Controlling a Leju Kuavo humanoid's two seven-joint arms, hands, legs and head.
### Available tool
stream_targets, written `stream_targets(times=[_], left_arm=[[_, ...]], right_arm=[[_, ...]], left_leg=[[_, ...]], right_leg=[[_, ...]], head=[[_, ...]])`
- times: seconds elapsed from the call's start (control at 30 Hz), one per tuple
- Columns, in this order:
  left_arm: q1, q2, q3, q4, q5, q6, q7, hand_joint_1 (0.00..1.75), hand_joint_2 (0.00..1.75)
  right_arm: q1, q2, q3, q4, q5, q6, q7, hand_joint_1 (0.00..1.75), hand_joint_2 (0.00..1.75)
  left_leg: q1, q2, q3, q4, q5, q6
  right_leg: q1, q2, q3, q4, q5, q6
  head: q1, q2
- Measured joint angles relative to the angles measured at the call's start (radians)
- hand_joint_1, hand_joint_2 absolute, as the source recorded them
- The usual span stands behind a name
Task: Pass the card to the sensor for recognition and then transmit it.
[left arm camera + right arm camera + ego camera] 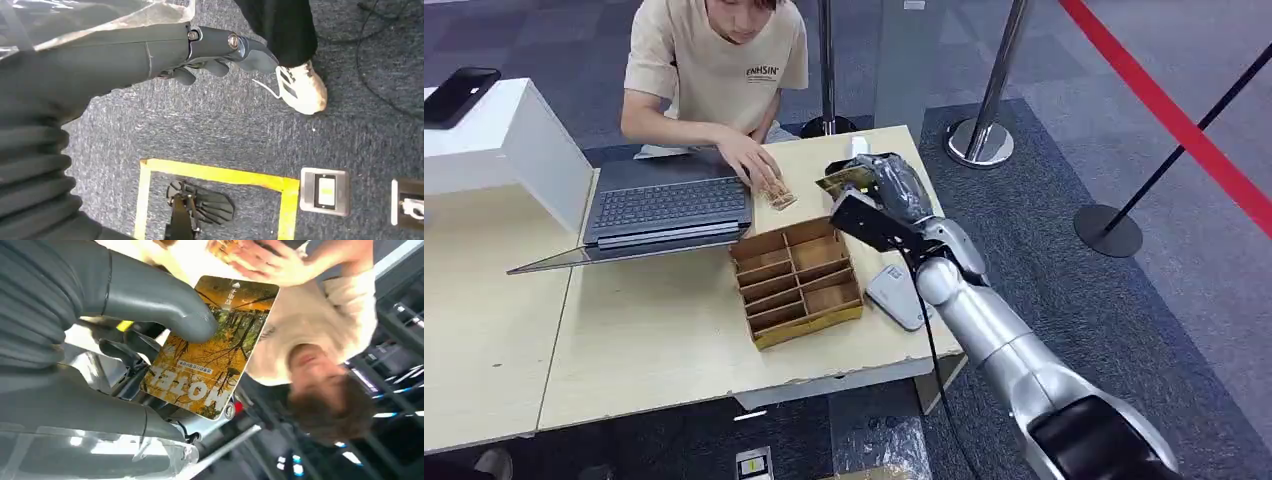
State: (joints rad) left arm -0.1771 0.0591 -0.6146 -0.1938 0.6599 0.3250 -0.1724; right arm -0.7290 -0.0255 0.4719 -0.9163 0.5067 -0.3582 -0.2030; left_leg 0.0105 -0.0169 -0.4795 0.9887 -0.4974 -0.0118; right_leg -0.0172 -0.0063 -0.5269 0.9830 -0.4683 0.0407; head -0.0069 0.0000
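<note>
My right hand (886, 195) is raised over the table's right end, beyond the wooden divider box, and grips a yellow-orange hotel card (212, 347) with an autumn-tree print; the thumb (165, 302) presses on its face. The card (846, 179) sticks out toward the person seated behind the table. The white card sensor (898, 294) lies flat on the table just below and in front of that hand. My left hand (220, 55) hangs over the carpet with its fingers open and nothing in them.
A wooden divider box (796, 280) stands mid-table. An open laptop (659, 208) lies to its left. The person's hand (754, 165) rests on another card (778, 194) near the laptop. A white box (504, 140) with a phone sits far left. Stanchions and red tape stand right.
</note>
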Motion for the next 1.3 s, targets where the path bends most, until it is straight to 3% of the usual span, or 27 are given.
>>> stream_targets(times=[0.2,0.37,0.57,0.67,0.9,1.3], left_arm=[[0.026,0.001,0.008,0.0,0.051,0.01,-0.038,0.0,0.0],[0.051,0.004,0.022,0.0,0.084,0.011,-0.058,0.0,0.0],[0.061,0.01,0.04,0.001,0.098,0.018,-0.047,0.0,0.0],[0.06,0.024,0.043,0.001,0.091,0.024,-0.01,0.0,0.0],[0.059,0.042,0.043,0.002,0.089,0.024,-0.009,0.0,0.0],[0.058,0.045,0.043,0.002,0.095,0.024,-0.01,0.0,0.0]], right_arm=[[0.106,-0.076,-0.069,-0.044,-0.139,0.021,0.089,1.75,1.75],[0.217,-0.15,-0.15,-0.047,-0.254,0.056,0.117,1.75,1.75],[0.312,-0.209,-0.216,-0.024,-0.285,0.118,0.134,1.75,1.75],[0.357,-0.214,-0.216,-0.003,-0.285,0.151,0.149,1.75,1.75],[0.369,-0.208,-0.212,0.064,-0.286,0.235,0.148,1.75,1.75],[0.35,-0.192,-0.2,0.04,-0.297,0.264,0.214,1.75,1.75]], left_leg=[[0.0,0.0,0.0,0.0,0.0,0.0],[0.0,0.0,-0.001,0.0,-0.001,0.0],[0.0,-0.001,-0.001,0.0,-0.001,0.0],[0.001,-0.001,-0.001,0.0,-0.001,0.0],[0.001,0.0,0.001,0.0,0.0,0.0],[0.001,0.002,0.004,0.0,0.0,0.0]], right_leg=[[0.0,0.0,0.0,-0.001,0.0,0.0],[0.0,0.0,0.0,-0.002,0.0,0.0],[0.0,0.0,0.0,-0.002,0.0,0.0],[0.001,0.0,0.0,-0.001,0.0,0.0],[0.001,0.001,0.001,-0.001,0.0,0.0],[0.001,0.002,0.005,-0.001,0.002,0.0]], head=[[0.001,0.0],[0.0,0.0],[0.0,0.0],[0.0,0.0],[0.001,0.0],[0.0,0.0]])
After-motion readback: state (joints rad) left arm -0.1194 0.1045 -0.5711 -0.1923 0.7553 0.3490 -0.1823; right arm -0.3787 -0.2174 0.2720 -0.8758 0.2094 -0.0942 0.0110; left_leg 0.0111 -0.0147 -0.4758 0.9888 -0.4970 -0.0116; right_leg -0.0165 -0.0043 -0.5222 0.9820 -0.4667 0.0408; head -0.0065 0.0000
